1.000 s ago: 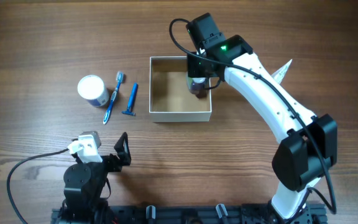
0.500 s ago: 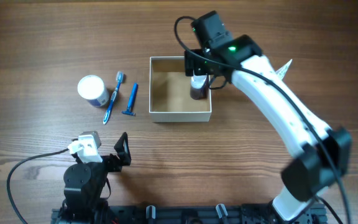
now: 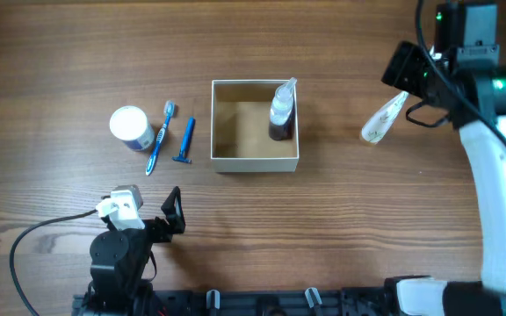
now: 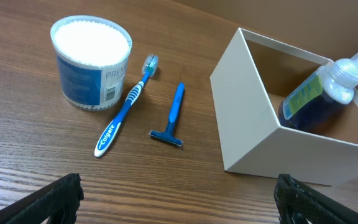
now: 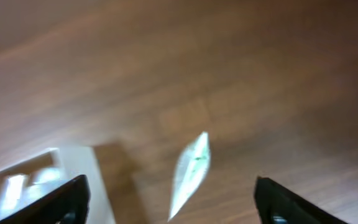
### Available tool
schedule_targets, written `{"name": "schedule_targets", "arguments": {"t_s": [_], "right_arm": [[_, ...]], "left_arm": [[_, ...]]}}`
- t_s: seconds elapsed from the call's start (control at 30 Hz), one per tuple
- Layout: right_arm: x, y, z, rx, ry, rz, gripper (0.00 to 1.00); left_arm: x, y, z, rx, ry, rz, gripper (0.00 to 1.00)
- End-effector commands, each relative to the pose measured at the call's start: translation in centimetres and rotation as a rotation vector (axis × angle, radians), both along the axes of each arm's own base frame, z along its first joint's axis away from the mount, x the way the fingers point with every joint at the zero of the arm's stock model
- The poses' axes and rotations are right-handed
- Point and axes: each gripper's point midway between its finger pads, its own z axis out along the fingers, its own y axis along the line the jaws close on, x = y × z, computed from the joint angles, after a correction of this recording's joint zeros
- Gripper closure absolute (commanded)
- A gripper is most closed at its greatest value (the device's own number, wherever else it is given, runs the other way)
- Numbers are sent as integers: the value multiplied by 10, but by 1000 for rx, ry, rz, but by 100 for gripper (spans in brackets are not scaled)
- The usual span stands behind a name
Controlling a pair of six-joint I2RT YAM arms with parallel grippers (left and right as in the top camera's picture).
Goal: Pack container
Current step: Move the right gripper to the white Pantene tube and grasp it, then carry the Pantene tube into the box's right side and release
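Note:
The container (image 3: 255, 161) is a square cream-walled cardboard box with a tan floor at the table's middle; it also shows in the left wrist view (image 4: 253, 124). A dark bottle with a clear pump cap (image 3: 280, 112) lies inside against its right wall, seen also in the left wrist view (image 4: 319, 93). A clear tube (image 3: 383, 118) lies right of the box, blurred in the right wrist view (image 5: 191, 168). My right gripper (image 3: 411, 75) is open and empty above the tube. My left gripper (image 3: 172, 215) is open and empty at the front left.
Left of the box lie a blue razor (image 3: 184, 140), a blue toothbrush (image 3: 160, 139) and a round white jar (image 3: 131, 127). They also show in the left wrist view: razor (image 4: 171, 116), toothbrush (image 4: 125, 112), jar (image 4: 91, 61).
My right gripper let go of the bottle in the box, then rose and swung right to above the clear tube. The left arm has not moved.

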Motion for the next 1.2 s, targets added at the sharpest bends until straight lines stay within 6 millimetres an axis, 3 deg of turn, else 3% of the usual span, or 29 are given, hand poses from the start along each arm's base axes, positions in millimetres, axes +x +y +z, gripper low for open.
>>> {"name": "schedule_targets", "arguments": {"t_s": [0.0, 0.1, 0.17, 0.2, 0.33, 0.43, 0.63, 0.8, 0.93, 1.03, 1.17], "right_arm": [[-1, 3, -60, 38, 168, -5, 25], [-2, 3, -90, 46, 237, -31, 29], [3, 4, -100, 48, 246, -30, 55], [9, 3, -100, 39, 230, -18, 68], [17, 4, -85, 35, 161, 0, 70], [18, 7, -66, 36, 100, 30, 96], [-1, 31, -13, 14, -25, 173, 96], [-44, 72, 55, 4, -194, 342, 96], [-77, 110, 93, 34, -317, 480, 96], [-89, 141, 94, 67, -319, 585, 96], [-88, 176, 76, 98, -262, 684, 96]], "left_arm": [[0, 0, 0, -2, -3, -2, 0], [0, 0, 0, -2, -3, -2, 0], [0, 0, 0, -2, -3, -2, 0], [0, 0, 0, -2, -3, -2, 0], [0, 0, 0, -2, -3, -2, 0], [0, 0, 0, -2, -3, -2, 0], [0, 0, 0, -2, -3, -2, 0], [0, 0, 0, -2, -3, -2, 0], [0, 0, 0, -2, -3, -2, 0], [0, 0, 0, -2, -3, -2, 0], [0, 0, 0, -2, -3, -2, 0]]}}
